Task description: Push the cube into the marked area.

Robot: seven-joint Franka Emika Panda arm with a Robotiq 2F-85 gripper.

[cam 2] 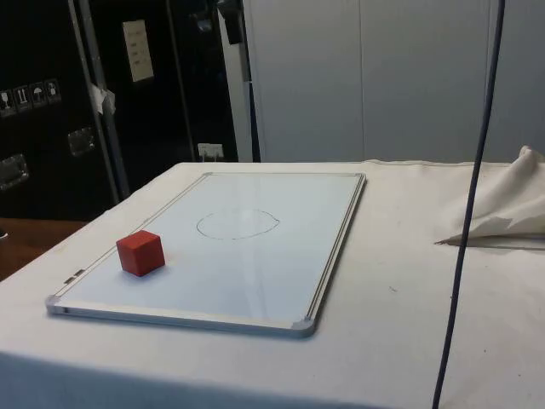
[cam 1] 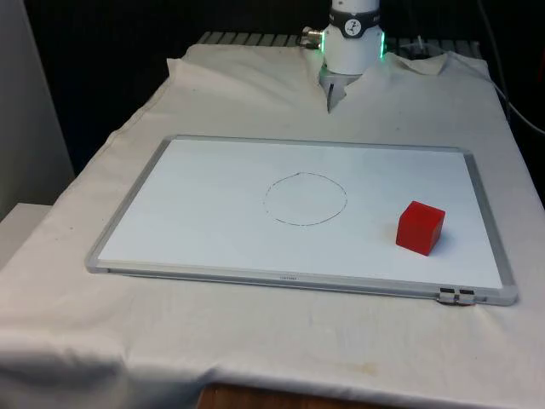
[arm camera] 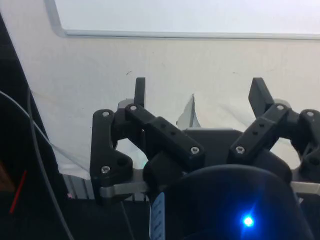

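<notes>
Cube task: whiteboard [cam 1: 213,247] lies flat on clothed surface [cam 1: 255,358]. End effector [arm camera: 197,92] hovers past board's far edge, fingers spread, empty. Red cube [cam 1: 420,227] sits on board, front view's right of pen-drawn circle [cam 1: 305,198], apart.

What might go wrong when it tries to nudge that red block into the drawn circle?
The red block sits near the whiteboard's edge, so an off-centre push may send it spinning or sliding off. The board looks slick, so the block may overshoot the circle. The open claw hangs over wrinkled cloth and may snag.
</notes>
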